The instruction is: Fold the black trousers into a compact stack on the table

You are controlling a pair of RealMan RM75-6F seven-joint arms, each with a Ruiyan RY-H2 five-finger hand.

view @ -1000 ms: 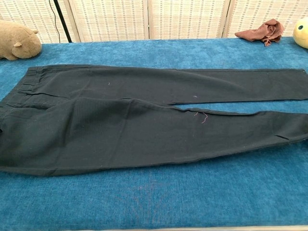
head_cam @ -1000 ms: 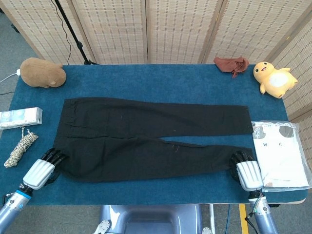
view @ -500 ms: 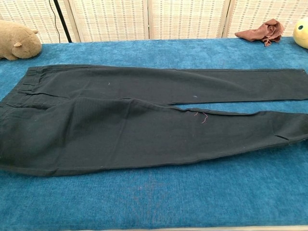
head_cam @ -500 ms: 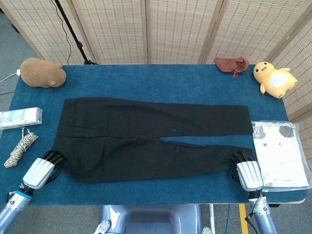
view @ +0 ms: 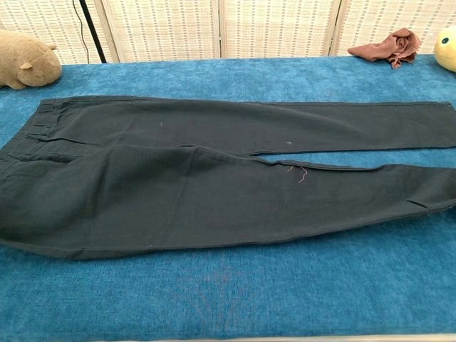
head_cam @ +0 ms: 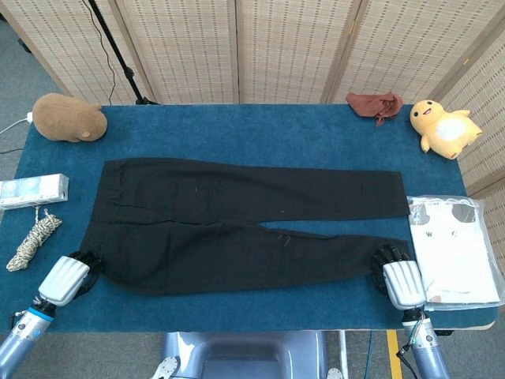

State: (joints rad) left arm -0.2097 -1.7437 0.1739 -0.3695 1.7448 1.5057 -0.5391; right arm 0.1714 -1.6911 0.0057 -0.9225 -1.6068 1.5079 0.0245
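The black trousers (head_cam: 237,221) lie flat on the blue table (head_cam: 237,130), waist to the left and both legs running right; the chest view shows the trousers (view: 214,178) too. My left hand (head_cam: 67,276) is at the near-left waist corner, fingers curled in on the fabric edge. At the hem of the near leg, my right hand (head_cam: 401,280) has its dark fingers (head_cam: 387,257) curled over the cloth. Neither hand appears in the chest view.
A brown plush (head_cam: 69,118) sits at the far left, a yellow duck plush (head_cam: 443,128) and a rust cloth (head_cam: 376,104) at the far right. A bagged white garment (head_cam: 456,251) lies beside my right hand. A rope coil (head_cam: 35,239) and a white pack (head_cam: 31,189) lie at the left edge.
My left hand's fingers have curled in and drawn back slightly at the waist corner, and the near-left edge of the trousers has shifted a little. The right hand has stayed put.
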